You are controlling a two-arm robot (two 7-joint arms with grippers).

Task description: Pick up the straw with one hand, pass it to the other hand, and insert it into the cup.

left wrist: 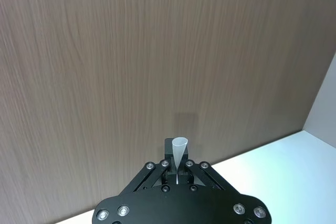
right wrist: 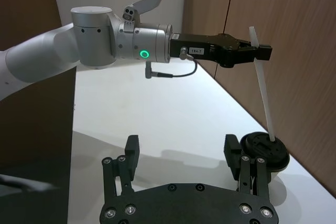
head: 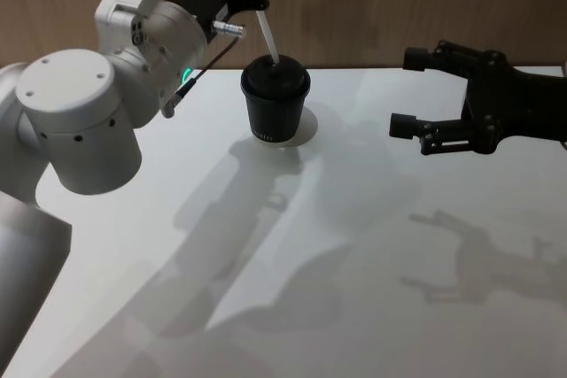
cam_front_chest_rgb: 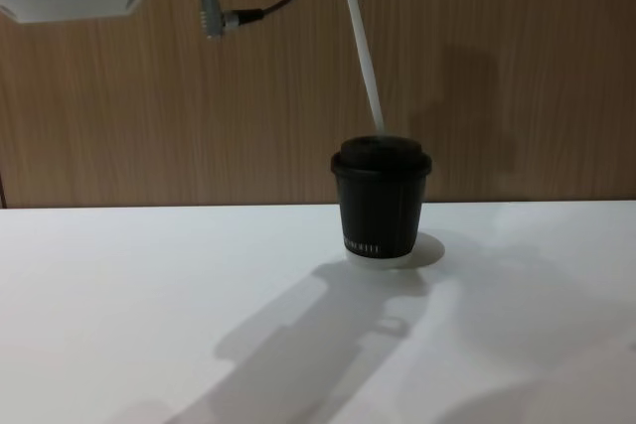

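The black lidded cup point(head: 275, 104) stands on the white table near the back wall, also seen as the cup point(cam_front_chest_rgb: 381, 201) and the cup point(right wrist: 265, 150). A thin white straw point(head: 268, 40) slants down onto its lid, and the straw's point(right wrist: 262, 93) lower end meets the lid's top. I cannot tell how deep the tip sits. My left gripper point(head: 254, 4), on the silver arm with the teal ring, is shut on the straw's point(left wrist: 179, 150) upper part above the cup. My right gripper point(head: 406, 92) hovers open to the right of the cup, holding nothing.
A wooden wall point(cam_front_chest_rgb: 497, 67) rises right behind the cup. A black cable with a metal plug point(head: 229, 29) hangs from the left wrist beside the straw. The white table point(head: 354, 245) spreads out bare in front of the cup.
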